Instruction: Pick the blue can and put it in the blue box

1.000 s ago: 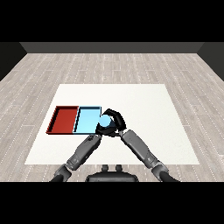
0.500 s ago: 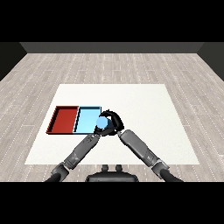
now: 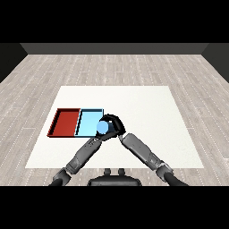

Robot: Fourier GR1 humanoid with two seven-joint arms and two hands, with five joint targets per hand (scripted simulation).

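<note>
The step in hand looks like the carry, close to the drop: the right hand [image 3: 114,124] is curled round the blue can [image 3: 102,128] and holds it at the right edge of the light blue tray [image 3: 88,120], the can overlapping that tray's near right corner as seen from the head view. Whether the can is above the tray floor or just off its rim cannot be told from this angle. The left hand [image 3: 107,134] lies tucked close under the right one and mostly hidden by it — its fingers cannot be made out. The red tray [image 3: 65,121] sits touching the light blue tray on its left side, both on the white bench [image 3: 147,112].

Next, by my judgement, the can wants shifting a little further left — over the bare middle of the light blue tray — then lowering before the right hand's fingers uncurl, so that it does not catch the rim or tip
</note>
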